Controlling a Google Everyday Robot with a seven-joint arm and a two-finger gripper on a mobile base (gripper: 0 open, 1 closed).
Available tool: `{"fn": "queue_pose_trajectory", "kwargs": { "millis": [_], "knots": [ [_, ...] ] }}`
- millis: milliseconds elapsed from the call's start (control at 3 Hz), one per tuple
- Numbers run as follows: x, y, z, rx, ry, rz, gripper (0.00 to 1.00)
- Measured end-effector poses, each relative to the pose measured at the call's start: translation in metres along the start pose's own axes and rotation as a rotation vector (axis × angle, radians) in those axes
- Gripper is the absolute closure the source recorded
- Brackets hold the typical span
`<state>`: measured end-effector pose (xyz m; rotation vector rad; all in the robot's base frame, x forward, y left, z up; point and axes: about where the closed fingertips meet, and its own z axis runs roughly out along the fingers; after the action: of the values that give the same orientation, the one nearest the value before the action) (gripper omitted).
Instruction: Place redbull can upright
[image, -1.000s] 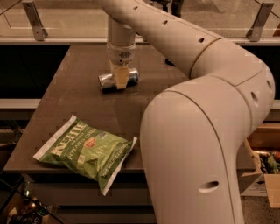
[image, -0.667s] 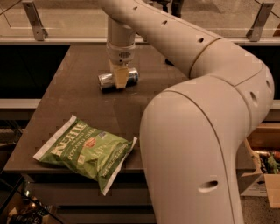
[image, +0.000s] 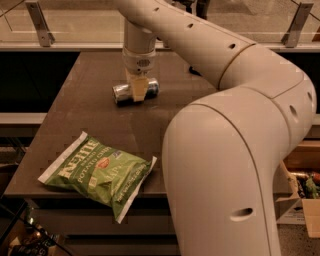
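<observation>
The redbull can (image: 121, 93) lies on its side on the dark brown table (image: 90, 125), at the far middle, its shiny end facing left. My gripper (image: 137, 90) comes straight down on it from above. Its fingers straddle the can's middle and are closed on it; one tan finger (image: 138, 88) covers the front of the can. The can rests on the tabletop. My big white arm fills the right half of the view and hides the table's right side.
A green chip bag (image: 100, 172) lies flat at the near left corner of the table. A small dark thing (image: 194, 71) shows behind my arm. A glass railing (image: 65, 22) runs behind the table. A cardboard box (image: 300, 195) stands on the floor at right.
</observation>
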<state>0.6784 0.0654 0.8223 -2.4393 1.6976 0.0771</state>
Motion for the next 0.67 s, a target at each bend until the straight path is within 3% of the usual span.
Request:
{"fn": "queue_pose_trajectory", "kwargs": {
  "millis": [667],
  "knots": [
    [0.015, 0.036, -0.033, 0.133, -0.116, 0.014, 1.00]
  ]
}}
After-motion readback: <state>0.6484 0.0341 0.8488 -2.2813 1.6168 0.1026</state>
